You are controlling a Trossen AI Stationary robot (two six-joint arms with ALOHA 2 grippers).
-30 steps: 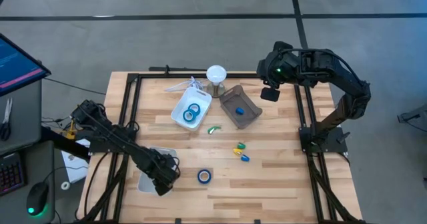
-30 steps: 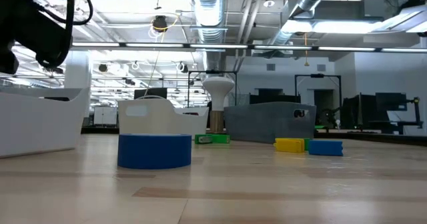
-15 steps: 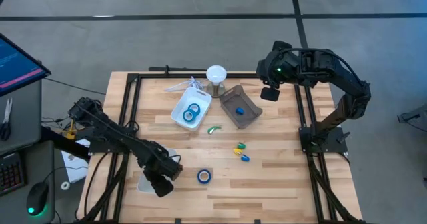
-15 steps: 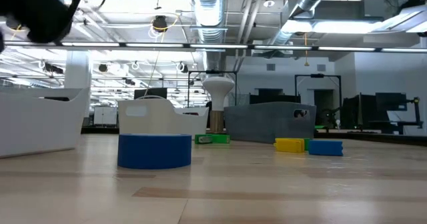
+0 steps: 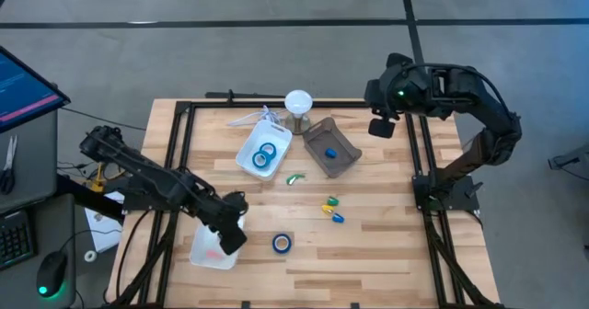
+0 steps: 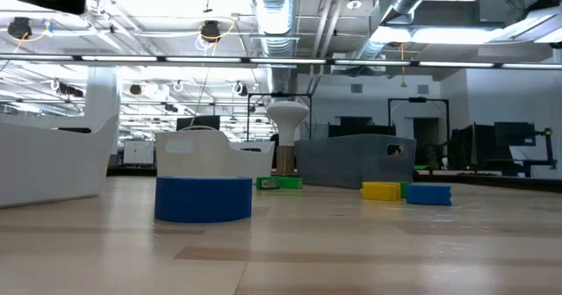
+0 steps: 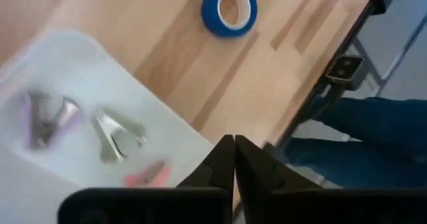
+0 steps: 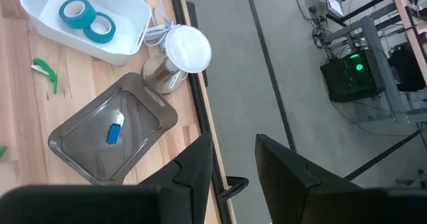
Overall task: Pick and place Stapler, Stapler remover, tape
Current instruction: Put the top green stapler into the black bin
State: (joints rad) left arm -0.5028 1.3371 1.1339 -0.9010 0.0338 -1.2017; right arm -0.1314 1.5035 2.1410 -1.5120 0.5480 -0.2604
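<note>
Left hand (image 7: pixel 233 159) shut, wrist view alone shows staple removers (image 7: pixel 119 135) in tray (image 7: pixel 100 71)

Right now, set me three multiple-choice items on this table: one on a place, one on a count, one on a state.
1. Where does the loose blue tape roll lie?
A. on bare wood beside the left claw
B. in the grey tray
C. on the lamp

2. How many tape rolls are in the white bin?
A. none
B. two
C. four

3. How do the left claw's fingers stand?
A. wide open
B. shut on a tape roll
C. shut, holding nothing

Key: 1 A, the high view shows it alone on the table; 2 B, two rings sit inside; 3 C, the left wrist view shows the tips together and empty.
</note>
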